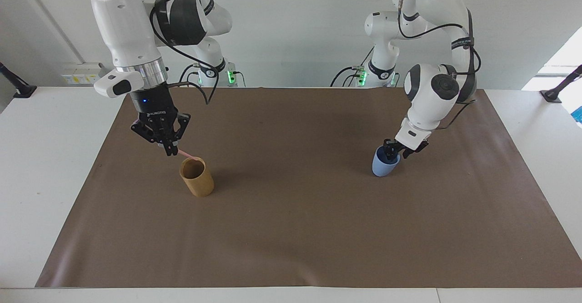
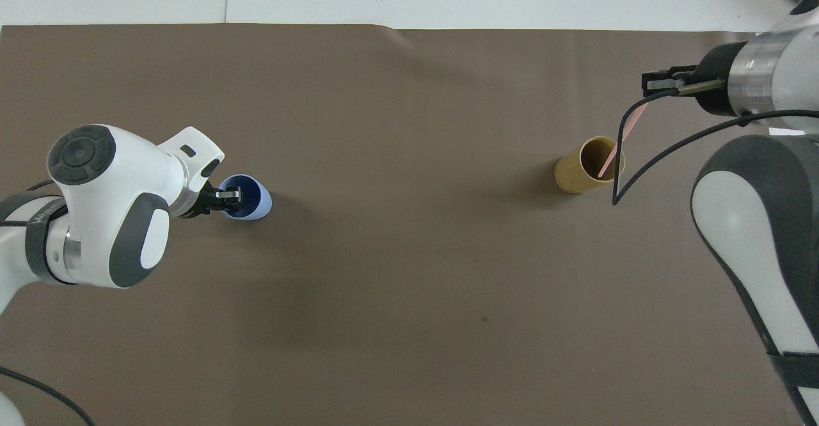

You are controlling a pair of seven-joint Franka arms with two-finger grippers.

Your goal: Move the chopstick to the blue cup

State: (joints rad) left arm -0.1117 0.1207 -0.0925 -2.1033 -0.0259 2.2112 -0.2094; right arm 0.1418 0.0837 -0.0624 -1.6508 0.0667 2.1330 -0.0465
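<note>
My right gripper (image 1: 171, 150) (image 2: 649, 85) is shut on the top end of the pale pink chopstick (image 1: 184, 154) (image 2: 622, 137). It hangs above the tan cup (image 1: 198, 182) (image 2: 578, 173), and the chopstick slants down with its lower end still at that cup's mouth. The blue cup (image 1: 380, 168) (image 2: 257, 199) stands upright toward the left arm's end of the table. At its rim sits my left gripper (image 1: 391, 154) (image 2: 228, 194), with one finger inside the cup, one outside, and the jaws still closing on the wall.
A brown mat (image 1: 295, 230) (image 2: 409, 272) covers most of the white table (image 1: 41, 166). Only the two cups stand on it. The right arm's black cable (image 2: 624, 183) loops down beside the tan cup.
</note>
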